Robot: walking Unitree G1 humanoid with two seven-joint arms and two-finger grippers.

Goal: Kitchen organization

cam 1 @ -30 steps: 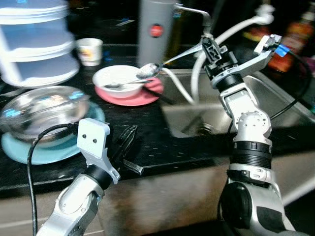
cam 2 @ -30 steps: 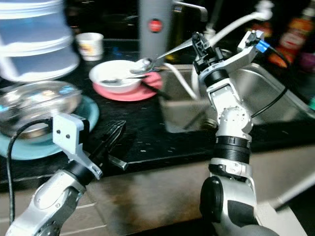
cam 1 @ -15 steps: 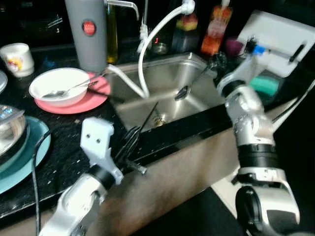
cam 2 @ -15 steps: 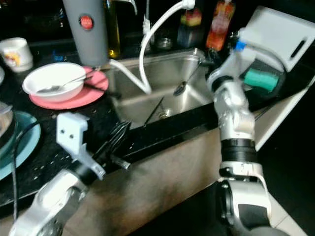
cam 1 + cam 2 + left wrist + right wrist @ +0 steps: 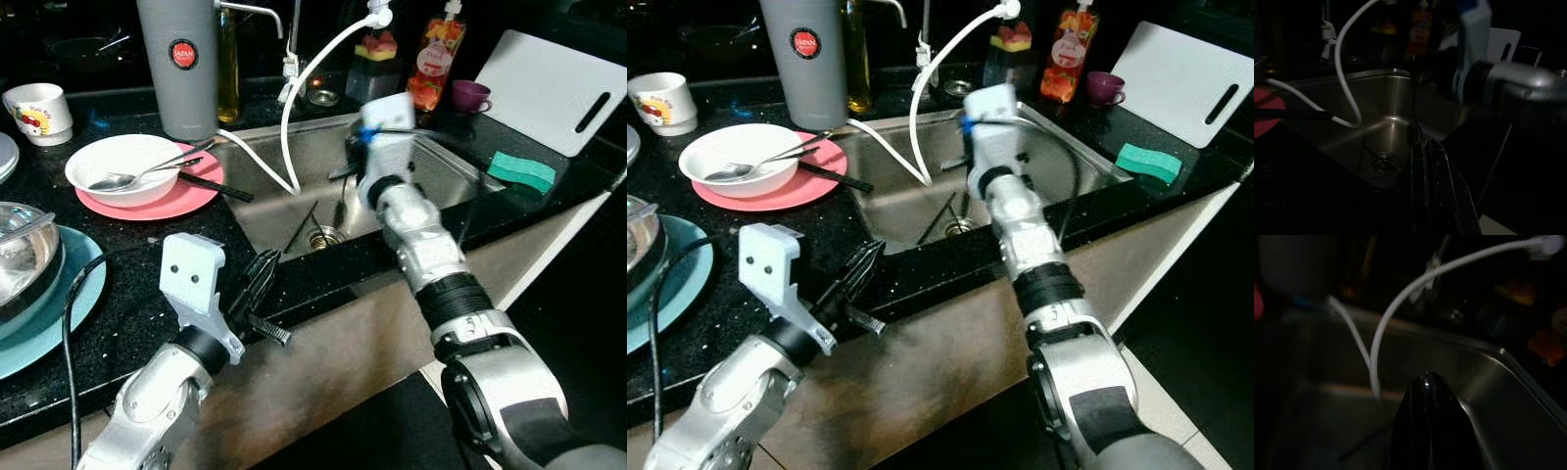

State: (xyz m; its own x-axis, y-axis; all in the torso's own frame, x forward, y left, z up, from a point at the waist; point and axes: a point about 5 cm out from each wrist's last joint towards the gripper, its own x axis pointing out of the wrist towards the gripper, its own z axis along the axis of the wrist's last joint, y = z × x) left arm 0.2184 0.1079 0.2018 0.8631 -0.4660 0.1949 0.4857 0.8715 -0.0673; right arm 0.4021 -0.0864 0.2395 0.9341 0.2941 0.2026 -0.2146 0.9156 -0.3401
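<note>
The right pincer (image 5: 1430, 382) hangs over the steel sink (image 5: 446, 166), fingers pressed together with a spoon's handle between them. The spoon (image 5: 338, 211) hangs over the basin. The left pincer (image 5: 257, 284) hovers closed and empty above the dark surface (image 5: 127, 264) edge

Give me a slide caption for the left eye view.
Right gripper reaches over the steel sink; left gripper hovers above the black counter edge.

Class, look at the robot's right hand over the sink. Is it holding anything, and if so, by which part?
Yes, a spoon, by its handle. The right hand is over the sink, its fingers pressed together, and the handle is held between them.
</note>
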